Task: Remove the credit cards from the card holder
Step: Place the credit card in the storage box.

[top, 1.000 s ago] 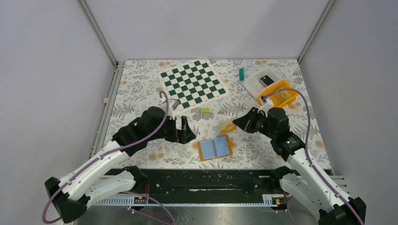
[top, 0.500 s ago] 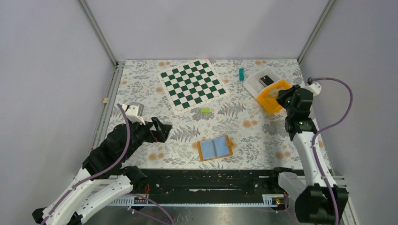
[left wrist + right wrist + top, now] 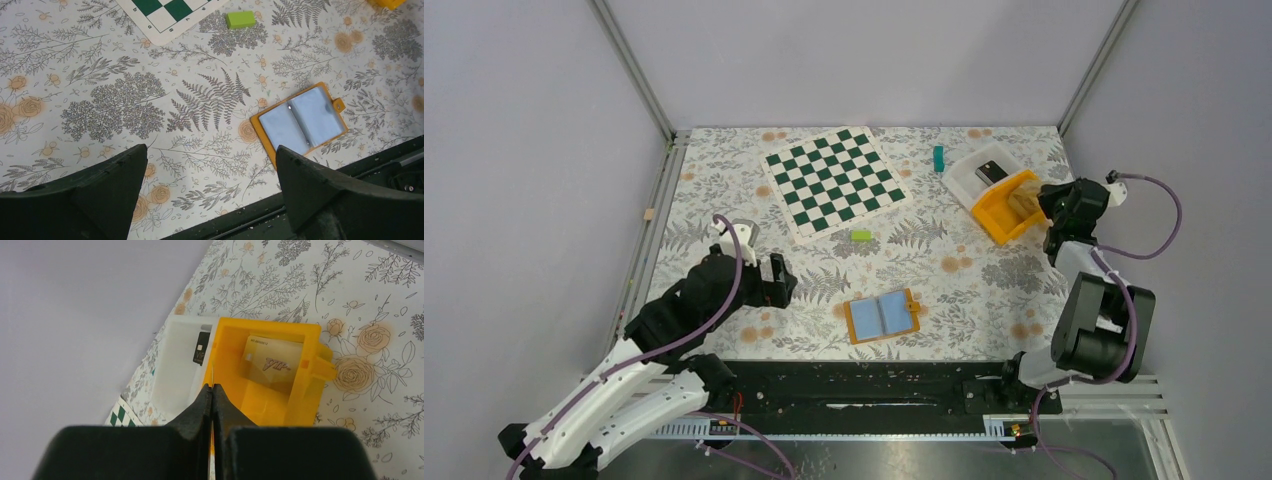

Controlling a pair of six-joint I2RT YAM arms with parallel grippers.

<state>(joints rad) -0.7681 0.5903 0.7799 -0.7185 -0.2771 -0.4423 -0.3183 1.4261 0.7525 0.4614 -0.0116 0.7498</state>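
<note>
The orange card holder [image 3: 911, 301] lies open near the table's front middle, with its two light-blue inner panels showing. It also shows in the left wrist view [image 3: 260, 129] with the blue panels [image 3: 300, 117]. My left gripper [image 3: 782, 280] is open and empty, hovering left of the holder; its jaws stand wide apart in the wrist view [image 3: 210, 150]. My right gripper [image 3: 1046, 205] is over the orange bin at the back right. Its jaws [image 3: 212, 386] are shut on a thin card seen edge-on.
The orange bin [image 3: 1002, 212] holds a tan "VIP" card [image 3: 270, 360]. A white bin [image 3: 972, 172] beside it holds a black card [image 3: 201, 347]. A chessboard [image 3: 834, 180], a small green block [image 3: 861, 236] and a teal block [image 3: 939, 157] lie further back.
My right arm has swung from beside the holder to the orange bin at the back right, carrying a card. My left arm pulled back to the left, away from the holder.
</note>
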